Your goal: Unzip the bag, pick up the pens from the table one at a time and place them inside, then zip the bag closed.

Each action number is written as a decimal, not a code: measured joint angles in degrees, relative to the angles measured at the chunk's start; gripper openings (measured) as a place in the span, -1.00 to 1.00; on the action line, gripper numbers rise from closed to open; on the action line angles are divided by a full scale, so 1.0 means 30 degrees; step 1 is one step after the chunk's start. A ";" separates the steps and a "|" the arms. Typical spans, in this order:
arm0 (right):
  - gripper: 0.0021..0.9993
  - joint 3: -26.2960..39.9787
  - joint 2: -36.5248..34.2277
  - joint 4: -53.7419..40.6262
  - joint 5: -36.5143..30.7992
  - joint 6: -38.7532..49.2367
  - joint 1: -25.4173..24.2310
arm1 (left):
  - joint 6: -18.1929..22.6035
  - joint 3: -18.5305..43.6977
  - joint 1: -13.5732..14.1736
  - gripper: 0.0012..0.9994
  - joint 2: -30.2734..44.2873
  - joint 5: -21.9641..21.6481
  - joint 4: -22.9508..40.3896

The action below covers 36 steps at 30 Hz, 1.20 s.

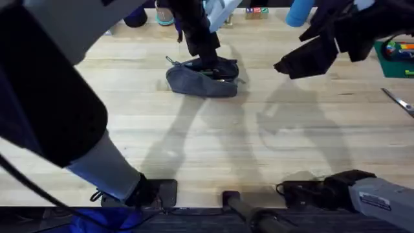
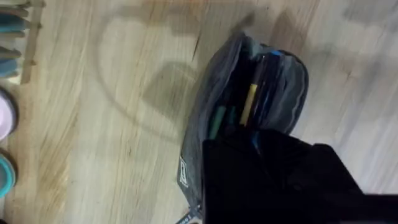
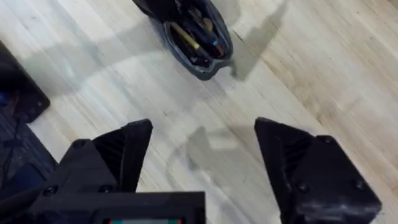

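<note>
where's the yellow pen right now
The yellow pen lies inside the open bag, which sits on the table toward the far middle in the overhead view, under the left gripper.

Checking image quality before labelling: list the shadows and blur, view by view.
Overhead: left arm looms large and blurred; soft arm shadows cross the table. Left wrist: dim, soft focus, a looping shadow beside the open bag. Right wrist: open right gripper sharp, faint shadow between its fingers.
</note>
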<state>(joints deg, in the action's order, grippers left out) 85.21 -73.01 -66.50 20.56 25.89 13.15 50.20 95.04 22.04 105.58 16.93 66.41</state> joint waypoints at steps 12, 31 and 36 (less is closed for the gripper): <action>1.00 0.0000 0.0000 0.0000 0.0000 0.0000 0.0000 | 0.1246 0.0015 0.0000 -0.92 0.1436 0.0000 -0.0087; 1.00 0.0000 -0.0006 0.0000 0.0000 0.0000 0.0000 | 0.1367 0.0015 0.0000 -0.92 0.2755 0.0000 -0.0138; 1.00 0.0000 -0.0002 0.0000 0.0005 0.0000 0.0000 | 0.1414 0.0015 0.0000 -0.69 0.2755 0.0007 -0.0138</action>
<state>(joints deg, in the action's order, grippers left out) 85.21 -73.02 -66.50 20.57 25.89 13.15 54.45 95.09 22.04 113.84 16.95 66.00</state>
